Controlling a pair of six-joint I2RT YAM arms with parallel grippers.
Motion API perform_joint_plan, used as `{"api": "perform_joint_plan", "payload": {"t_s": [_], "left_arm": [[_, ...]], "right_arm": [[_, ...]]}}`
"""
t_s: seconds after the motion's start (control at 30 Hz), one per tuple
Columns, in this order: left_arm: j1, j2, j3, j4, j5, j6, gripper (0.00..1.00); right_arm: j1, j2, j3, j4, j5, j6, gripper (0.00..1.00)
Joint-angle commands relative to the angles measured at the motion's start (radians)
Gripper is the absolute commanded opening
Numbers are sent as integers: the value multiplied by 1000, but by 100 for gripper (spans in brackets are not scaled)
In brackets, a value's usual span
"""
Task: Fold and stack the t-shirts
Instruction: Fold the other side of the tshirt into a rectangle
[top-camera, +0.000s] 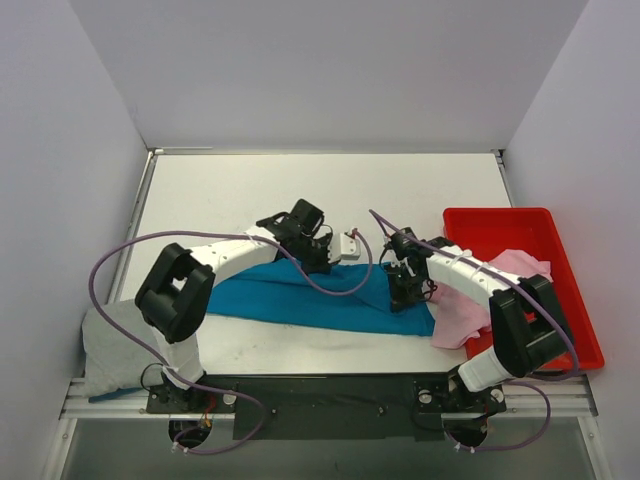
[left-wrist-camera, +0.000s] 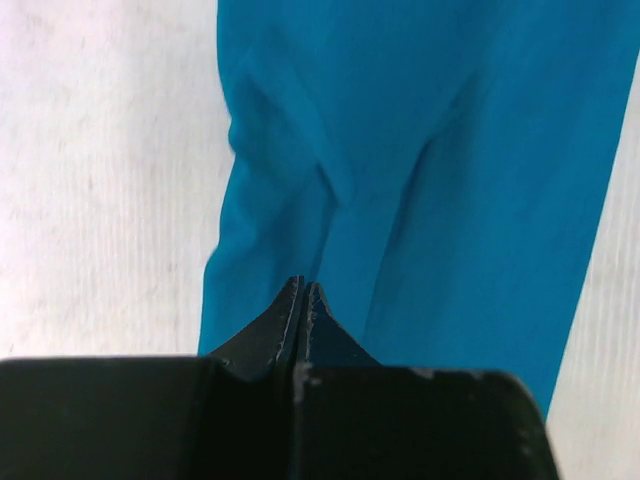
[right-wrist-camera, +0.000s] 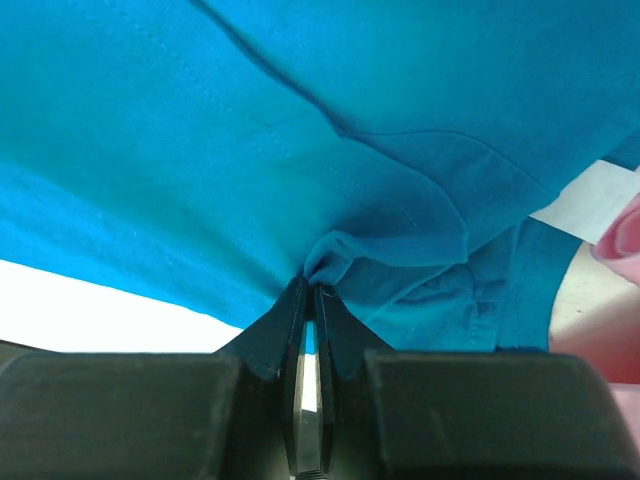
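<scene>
The teal-blue t-shirt (top-camera: 290, 300) lies stretched across the near middle of the table. My left gripper (top-camera: 322, 262) is at its far edge, jaws shut on nothing, above the teal cloth (left-wrist-camera: 450, 150); the fingertips (left-wrist-camera: 303, 285) meet with no gap. My right gripper (top-camera: 405, 295) is at the shirt's right end, shut on a pinched bunch of teal cloth (right-wrist-camera: 340, 250). The pale pink t-shirt (top-camera: 470, 312) lies crumpled half over the red tray's near-left corner, half on the table. The light grey t-shirt (top-camera: 108, 345) lies at the front left by the left arm's base.
The red plastic tray (top-camera: 520, 228) stands at the right side. A white cloth label (right-wrist-camera: 590, 200) and a bit of pink cloth (right-wrist-camera: 622, 232) show at the right edge of the right wrist view. White walls close in the table on three sides.
</scene>
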Motion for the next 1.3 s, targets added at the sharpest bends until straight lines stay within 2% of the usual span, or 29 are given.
{"api": "perform_joint_plan", "payload": {"t_s": [0.0, 0.23, 0.47, 0.53, 0.57, 0.63, 0.77, 0.87, 0.93, 1.07, 1.17, 1.27], "left_arm": [[-49, 53, -18, 227, -18, -142, 0], [-78, 90, -82, 257, -30, -57, 0], [-88, 72, -61, 18, 103, 175, 0], [-90, 66, -58, -27, 128, 224, 0], [-88, 64, -58, -38, 138, 243, 0], [-92, 61, -59, -67, 140, 292, 0], [-93, 52, -56, -73, 73, 345, 3], [-89, 52, -15, -82, -1, 312, 17], [-70, 49, 48, -123, -13, 255, 24], [16, 30, 161, -240, -10, 200, 32], [130, 11, 151, -274, -27, 185, 35], [233, -3, 93, -249, -108, 197, 38]], "right_arm": [[1, 14, -38, 12, -29, 40, 0], [-15, 8, -78, 58, -37, 58, 0], [-18, -10, -87, 64, -60, 67, 0], [-18, -38, -90, 46, -57, 67, 9], [-18, -64, -89, 23, -46, 67, 26], [-18, -116, -86, -21, -31, 66, 38], [-32, -222, -68, -83, 8, 64, 42], [-125, -240, -35, -86, 8, 57, 44], [-197, -210, 15, -86, 20, 35, 44], [-248, -58, 184, -91, 84, -40, 46], [-263, 89, 294, -91, 97, -75, 47], [-288, 195, 380, -91, 94, -91, 47]]}}
